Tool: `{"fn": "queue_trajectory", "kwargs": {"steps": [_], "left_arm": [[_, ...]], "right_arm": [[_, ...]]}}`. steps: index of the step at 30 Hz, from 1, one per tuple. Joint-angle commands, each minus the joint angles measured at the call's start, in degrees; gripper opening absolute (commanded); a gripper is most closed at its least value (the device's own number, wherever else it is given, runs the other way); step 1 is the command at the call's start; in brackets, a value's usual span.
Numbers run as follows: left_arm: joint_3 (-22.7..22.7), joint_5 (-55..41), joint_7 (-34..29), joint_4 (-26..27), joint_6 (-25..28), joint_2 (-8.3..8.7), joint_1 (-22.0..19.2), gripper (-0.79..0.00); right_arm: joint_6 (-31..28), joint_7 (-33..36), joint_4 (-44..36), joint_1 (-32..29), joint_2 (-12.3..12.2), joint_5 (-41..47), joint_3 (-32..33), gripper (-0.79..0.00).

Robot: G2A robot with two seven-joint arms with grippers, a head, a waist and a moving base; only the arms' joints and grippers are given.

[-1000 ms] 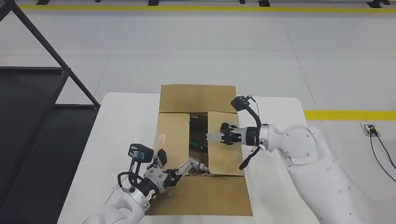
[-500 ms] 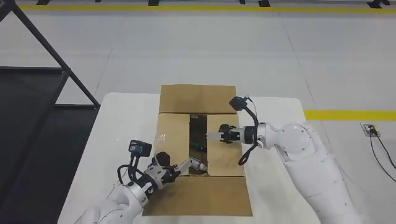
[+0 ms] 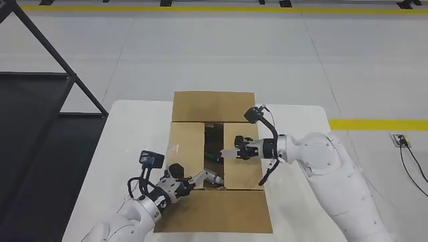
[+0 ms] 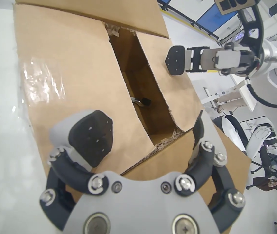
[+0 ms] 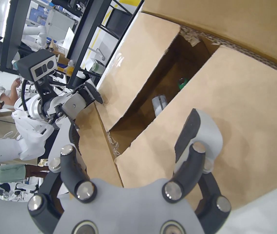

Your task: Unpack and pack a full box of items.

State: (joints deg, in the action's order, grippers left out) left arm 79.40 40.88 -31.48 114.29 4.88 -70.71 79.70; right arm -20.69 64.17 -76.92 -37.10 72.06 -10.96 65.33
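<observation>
Cardboard box (image 3: pixel 188 150) half-open: left gripper (image 4: pixel 145 132) spread at six o'clock, right gripper (image 5: pixel 133 132) spread over three; clear tape (image 3: pixel 175 148) glinting at nine.

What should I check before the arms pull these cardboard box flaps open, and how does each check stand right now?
1. Left gripper open: ok, fingers spread at the near end of the gap.
2. Right gripper open: ok, holding nothing, over the right inner flap.
3. Outer flaps folded out flat: ok.
4. Inner flaps clear of the opening: not ok, with only a narrow gap between the right one and the left inner flap.
5. Contents in sight: ok, a green item and a white cylinder.
6. Finger hooked under a flap edge: cannot tell.
</observation>
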Motion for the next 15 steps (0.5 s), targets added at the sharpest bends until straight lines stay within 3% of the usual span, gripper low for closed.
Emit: {"fn": "queue_trajectory", "kwargs": {"steps": [1,15], "left_arm": [[-0.2,0.3,0.2,-0.1,-0.5,0.01,-0.1,0.0],[-1.3,1.8,1.3,-0.5,-2.6,0.08,-0.3,0.0]], "right_arm": [[-0.5,0.7,-0.3,-0.1,-0.2,-0.2,-0.2,0.0],[2.2,0.8,0.7,1.5,-0.2,-2.1,-3.7,0.0]]}}
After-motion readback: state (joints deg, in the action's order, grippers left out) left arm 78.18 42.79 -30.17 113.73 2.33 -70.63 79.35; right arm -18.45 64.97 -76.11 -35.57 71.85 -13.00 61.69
